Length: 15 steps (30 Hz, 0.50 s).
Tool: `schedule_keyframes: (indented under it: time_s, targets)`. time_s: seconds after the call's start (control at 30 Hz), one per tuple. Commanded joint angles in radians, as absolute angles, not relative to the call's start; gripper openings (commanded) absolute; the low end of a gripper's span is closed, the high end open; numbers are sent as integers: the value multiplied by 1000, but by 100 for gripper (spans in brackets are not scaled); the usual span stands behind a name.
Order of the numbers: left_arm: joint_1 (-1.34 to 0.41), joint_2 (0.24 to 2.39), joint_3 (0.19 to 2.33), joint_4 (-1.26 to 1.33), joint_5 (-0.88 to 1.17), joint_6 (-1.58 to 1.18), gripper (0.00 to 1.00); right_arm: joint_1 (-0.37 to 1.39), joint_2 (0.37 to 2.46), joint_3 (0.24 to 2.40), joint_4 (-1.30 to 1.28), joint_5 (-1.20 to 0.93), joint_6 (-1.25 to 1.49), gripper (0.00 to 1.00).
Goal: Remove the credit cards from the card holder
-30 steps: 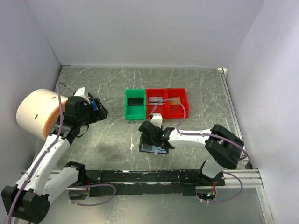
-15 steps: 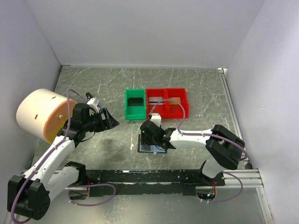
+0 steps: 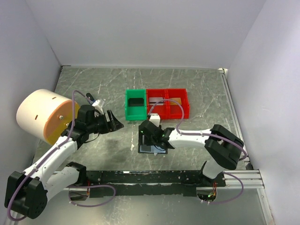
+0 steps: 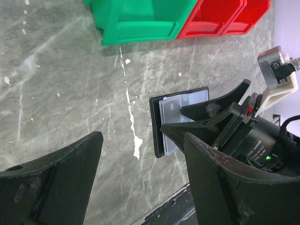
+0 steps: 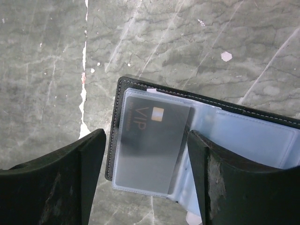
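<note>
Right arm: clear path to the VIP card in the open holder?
Probably yes. The right claw hangs open directly over the card holder, and the left claw is well aside. Only the clear sleeve covers the VIP card, so it must slide out.

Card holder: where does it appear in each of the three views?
Top external: card holder lower centre, partly under an arm.
Left wrist: card holder right of centre, partly hidden.
Right wrist: card holder lying open, from centre to the right edge.
Shared landmark: the right hand poised over it.
</note>
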<state>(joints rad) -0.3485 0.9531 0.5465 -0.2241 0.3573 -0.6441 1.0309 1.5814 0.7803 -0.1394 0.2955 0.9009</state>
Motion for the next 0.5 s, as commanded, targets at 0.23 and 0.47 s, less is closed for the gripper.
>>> schedule_keyframes:
  time_s: [0.23, 0.47]
  targets:
    - [-357, 932, 543, -212, 292, -647, 81, 1035, 1665, 831, -293, 370, 905, 58]
    - [-359, 943, 539, -206, 300, -636, 81, 1036, 1662, 807, -252, 336, 900, 54]
